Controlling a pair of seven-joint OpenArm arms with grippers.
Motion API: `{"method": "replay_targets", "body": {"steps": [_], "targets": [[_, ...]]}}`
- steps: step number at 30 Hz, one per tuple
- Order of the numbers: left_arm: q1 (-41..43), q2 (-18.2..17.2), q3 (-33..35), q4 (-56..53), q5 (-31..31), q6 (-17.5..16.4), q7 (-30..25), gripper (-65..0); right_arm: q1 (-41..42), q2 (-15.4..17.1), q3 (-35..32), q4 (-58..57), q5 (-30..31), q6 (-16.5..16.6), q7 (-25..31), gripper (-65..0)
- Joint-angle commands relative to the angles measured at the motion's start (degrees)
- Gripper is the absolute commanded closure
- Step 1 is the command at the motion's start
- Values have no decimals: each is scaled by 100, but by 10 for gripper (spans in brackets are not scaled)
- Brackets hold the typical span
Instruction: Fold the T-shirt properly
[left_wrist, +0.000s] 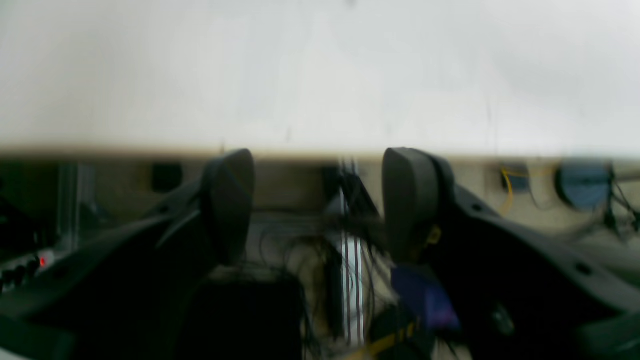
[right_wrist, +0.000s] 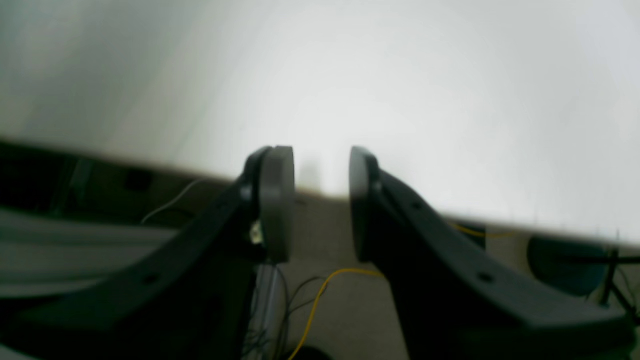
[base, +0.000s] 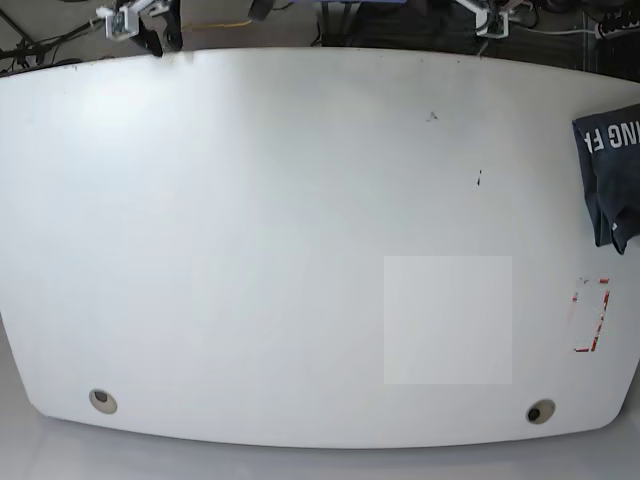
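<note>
Left pincer (left_wrist: 317, 205) agape, empty — T-shirt (base: 610, 175) at table (base: 300, 250) edge.

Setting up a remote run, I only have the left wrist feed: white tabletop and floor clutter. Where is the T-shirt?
Observer: In the base view the T-shirt lies at the table's right edge, cut off by the frame.
Operator: Lettering side up?
Observer: Yes, white block letters show along its top part.
Operator: Is either tool holding it?
Observer: No. The right tool stands open at the table's edge with nothing between its pads; the left tool is wider open, also empty.
Operator: Anything else on the surface?
Observer: A red-dashed mark below the shirt, near the same edge.
</note>
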Motion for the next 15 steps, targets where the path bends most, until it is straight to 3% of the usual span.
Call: {"method": "replay_targets", "body": {"steps": [1, 6, 15], "targets": [[243, -191, 2, -105, -250, -11, -86, -365, -345, -199, 29, -256, 50, 31, 401, -173], [243, -490, 11, -888, -294, -11, -86, -365, -371, -472, -32, -995, 6, 58, 595, -173], [-882, -745, 72, -3367, -267, -11, -95, -365, 525, -366, -648, -3228, -3, 14, 850, -173]]}}
